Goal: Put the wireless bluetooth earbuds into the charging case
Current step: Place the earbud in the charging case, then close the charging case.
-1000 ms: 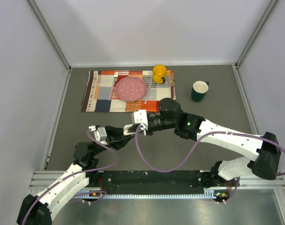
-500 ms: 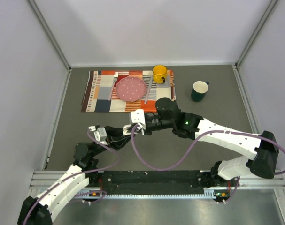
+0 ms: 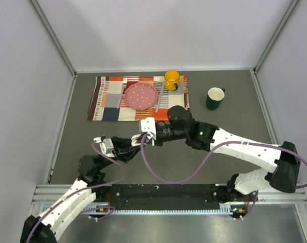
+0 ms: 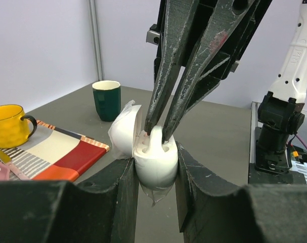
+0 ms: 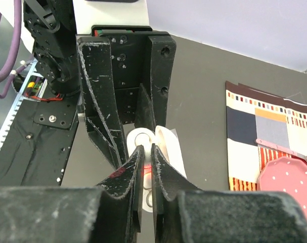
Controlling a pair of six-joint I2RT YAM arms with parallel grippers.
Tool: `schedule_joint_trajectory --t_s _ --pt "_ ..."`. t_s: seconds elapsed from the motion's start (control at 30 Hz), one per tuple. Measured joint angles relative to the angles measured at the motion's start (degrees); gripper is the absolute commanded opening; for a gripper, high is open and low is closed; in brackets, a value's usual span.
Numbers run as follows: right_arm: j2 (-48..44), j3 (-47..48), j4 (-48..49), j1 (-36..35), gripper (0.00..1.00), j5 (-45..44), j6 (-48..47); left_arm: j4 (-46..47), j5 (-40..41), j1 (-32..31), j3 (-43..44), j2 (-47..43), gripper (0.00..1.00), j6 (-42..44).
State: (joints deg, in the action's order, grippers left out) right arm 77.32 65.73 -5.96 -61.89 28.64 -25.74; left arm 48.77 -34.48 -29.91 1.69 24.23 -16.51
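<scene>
Left wrist view — right gripper (image 4: pixel 157 131) pinches earbud (image 4: pixel 156 140) seated in charging case (image 4: pixel 154 166), clamped by left gripper (image 4: pixel 156 174).

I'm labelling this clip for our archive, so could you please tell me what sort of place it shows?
Probably a robot test cell, not a home: plain walls box in a grey table, the left arm and right arm are bolted to a metal rail, and a placemat with plate looks staged.

Pale grey walls (image 3: pixel 168 30) are closing in the dark grey tabletop (image 3: pixel 244 91) on three sides. Aluminium posts (image 3: pixel 54 38) are running up the corners, and a metal rail (image 3: pixel 158 208) is lying along the near edge. Soft, even light is falling everywhere.
</scene>
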Motion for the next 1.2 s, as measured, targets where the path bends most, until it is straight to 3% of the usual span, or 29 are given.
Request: schedule_joint_trajectory --t_s 0.33,0.73,0.83,0.97,1.07,1.2 --pt "-2.62 -2.84 4.15 -0.22 0.32 -1.51 2.99 1.57 0.92 -0.13 0.0 -0.98 0.0 0.07" --pt "-12.02 -12.22 14.25 -0.22 0.45 -3.48 4.81 5.05 0.94 -0.13 0.0 0.09 0.0 0.13" --pt "-14.67 -14.14 17.22 -0.2 0.53 -4.39 5.53 5.16 0.96 -0.13 0.0 0.33 0.0 0.13" --pt "-18.25 -17.03 21.81 -0.22 0.77 -9.14 8.33 5.2 0.98 -0.13 0.0 0.33 0.0 0.13" --pt "-18.69 -16.92 22.45 -0.22 0.8 -16.33 13.49 5.2 0.96 -0.13 0.0 0.33 0.0 0.13" --pt "-14.78 -10.03 14.67 1.4 0.86 -23.61 24.11 5.2 0.92 -0.13 0.0 0.33 0.0 0.11"
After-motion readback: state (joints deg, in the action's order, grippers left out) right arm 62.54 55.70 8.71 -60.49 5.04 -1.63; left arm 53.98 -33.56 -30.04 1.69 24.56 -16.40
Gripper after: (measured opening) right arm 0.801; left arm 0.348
